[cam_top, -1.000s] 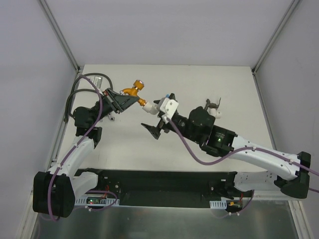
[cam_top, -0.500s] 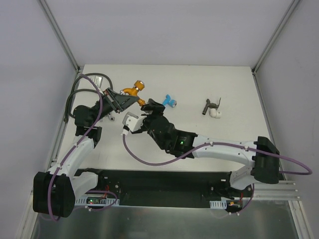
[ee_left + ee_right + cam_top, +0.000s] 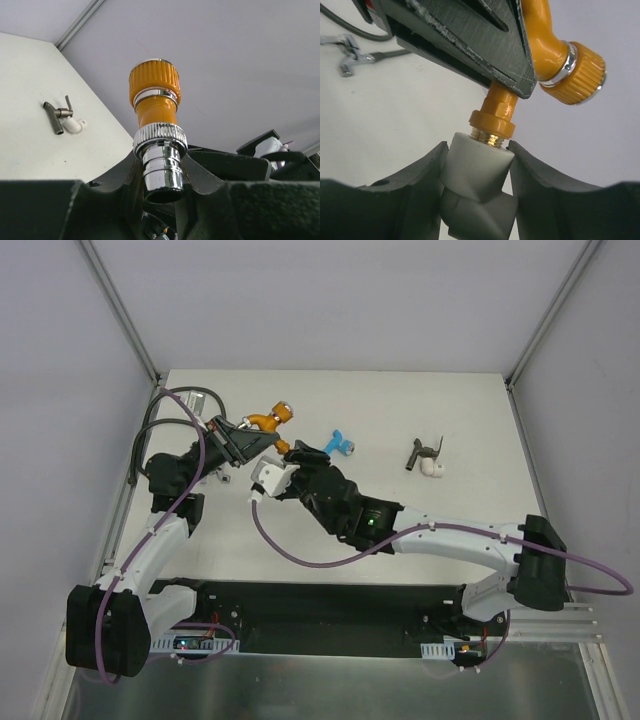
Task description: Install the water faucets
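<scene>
My left gripper (image 3: 243, 443) is shut on the shiny orange faucet (image 3: 266, 422), held above the table at the back left. In the left wrist view its chrome spout (image 3: 161, 169) sits in front of the jaws, orange knob (image 3: 154, 80) upward. A white elbow fitting (image 3: 477, 172) sits on the orange faucet's brass thread (image 3: 492, 136). My right gripper (image 3: 477, 160) is shut on that fitting, one finger against each side. The blue faucet (image 3: 341, 444) and the dark grey-brown faucet (image 3: 424, 451) lie on the table to the right.
Another white elbow fitting (image 3: 433, 469) lies against the dark faucet. A black hose (image 3: 165, 412) with a metal end (image 3: 349, 55) loops at the table's back left corner. Grey enclosure walls stand on three sides.
My right arm shifted and turned beside the orange faucet, and its jaws closed from wide open onto the white fitting. The left arm has stayed put.
</scene>
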### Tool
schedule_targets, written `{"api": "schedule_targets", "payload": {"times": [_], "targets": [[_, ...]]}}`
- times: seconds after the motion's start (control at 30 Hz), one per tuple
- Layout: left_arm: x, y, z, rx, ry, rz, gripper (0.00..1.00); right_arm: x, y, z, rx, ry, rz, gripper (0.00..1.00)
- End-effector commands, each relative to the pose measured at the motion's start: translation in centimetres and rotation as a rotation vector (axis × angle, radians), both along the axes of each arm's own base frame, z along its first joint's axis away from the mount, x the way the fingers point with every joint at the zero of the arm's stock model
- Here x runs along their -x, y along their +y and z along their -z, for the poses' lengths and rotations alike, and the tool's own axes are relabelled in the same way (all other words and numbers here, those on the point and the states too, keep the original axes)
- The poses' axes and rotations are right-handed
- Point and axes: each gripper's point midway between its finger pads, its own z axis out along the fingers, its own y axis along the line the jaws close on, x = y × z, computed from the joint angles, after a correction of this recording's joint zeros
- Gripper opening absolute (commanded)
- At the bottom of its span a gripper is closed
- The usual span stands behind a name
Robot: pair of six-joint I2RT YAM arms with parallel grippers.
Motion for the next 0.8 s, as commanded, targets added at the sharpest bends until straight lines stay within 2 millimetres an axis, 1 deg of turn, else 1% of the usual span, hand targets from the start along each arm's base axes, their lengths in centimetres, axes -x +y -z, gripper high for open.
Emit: {"api": "schedule_targets", "payload": {"times": [0.0, 0.03, 0.07, 0.1, 0.13, 0.17, 0.2, 0.23, 0.27, 0.3, 0.33, 0.37, 0.4, 0.43, 0.47, 0.5, 0.53, 0.57, 0.6, 0.67, 0.7, 0.73, 0.77], "targets": [[2.2, -0.1, -4.3, 0.024, -0.193, 0.036, 0.00, 3.0, -0.2, -4.8, -0.286, 0.206, -0.243, 0.02], [2.4, -0.1, -4.4, 0.023, -0.200, 0.042, 0.00, 2.6, -0.6, -5.2, -0.316, 0.245, -0.262, 0.02], [2.6, -0.1, -4.5, 0.022, -0.212, 0.045, 0.00, 3.0, -0.8, -4.9, -0.319, 0.296, -0.294, 0.02], [2.7, -0.1, -4.7, 0.024, -0.229, 0.047, 0.00, 4.3, -0.5, -5.6, -0.342, 0.339, -0.391, 0.02], [2.9, -0.1, -4.8, 0.026, -0.239, 0.050, 0.00, 3.9, -1.0, -5.8, -0.396, 0.403, -0.400, 0.02], [3.0, -0.1, -4.9, 0.027, -0.249, 0.053, 0.00, 4.5, -1.1, -6.1, -0.416, 0.452, -0.449, 0.02], [3.4, -0.1, -5.2, 0.031, -0.275, 0.056, 0.00, 5.8, -0.7, -6.3, -0.432, 0.519, -0.548, 0.02], [3.5, -0.1, -5.2, 0.033, -0.283, 0.062, 0.00, 5.2, -1.3, -6.7, -0.484, 0.582, -0.550, 0.02], [3.7, -0.1, -5.3, 0.034, -0.295, 0.069, 0.00, 5.4, -1.4, -7.1, -0.509, 0.623, -0.579, 0.02], [4.0, -0.1, -5.5, 0.038, -0.314, 0.074, 0.00, 6.4, -1.2, -7.3, -0.511, 0.676, -0.653, 0.01], [4.4, 0.0, -5.9, 0.047, -0.341, 0.081, 0.00, 5.9, -1.6, -7.6, -0.528, 0.706, -0.662, 0.02], [4.7, 0.0, -6.0, 0.052, -0.356, 0.086, 0.00, 6.1, -1.4, -8.0, -0.563, 0.773, -0.680, 0.02], [4.8, 0.0, -6.1, 0.056, -0.368, 0.088, 0.00, 7.1, -1.3, -8.2, -0.558, 0.820, -0.747, 0.02], [5.2, 0.0, -6.4, 0.063, -0.396, 0.094, 0.00, 6.9, -1.4, -8.4, -0.575, 0.855, -0.760, 0.02], [5.4, 0.0, -6.4, 0.065, -0.403, 0.097, 0.00, 7.0, -1.0, -8.5, -0.600, 0.918, -0.779, 0.02], [5.6, 0.0, -6.5, 0.063, -0.413, 0.104, 0.00, 7.9, -1.0, -9.2, -0.596, 0.965, -0.840, 0.02], [5.7, 0.0, -6.6, 0.063, -0.423, 0.104, 0.00, 7.7, -1.0, -9.4, -0.603, 0.986, -0.856, 0.02], [5.8, 0.0, -6.6, 0.059, -0.433, 0.105, 0.00, 7.9, -0.6, -9.8, -0.642, 1.057, -0.874, 0.02], [6.1, 0.0, -6.7, 0.056, -0.448, 0.105, 0.00, 8.5, -0.6, -10.2, -0.637, 1.089, -0.918, 0.02], [6.4, 0.1, -6.9, 0.057, -0.473, 0.104, 0.00, 8.5, -0.1, -10.9, -0.660, 1.122, -0.965, 0.02], [6.6, 0.1, -6.9, 0.057, -0.481, 0.105, 0.00, 9.0, -0.1, -11.4, -0.672, 1.188, -0.984, 0.02], [6.7, 0.1, -6.9, 0.056, -0.487, 0.106, 0.00, 9.0, 0.0, -12.0, -0.688, 1.193, -1.012, 0.01], [6.8, 0.1, -7.0, 0.059, -0.495, 0.106, 0.00, 8.7, 0.5, -11.6, -0.694, 1.230, -1.014, 0.02]]}}
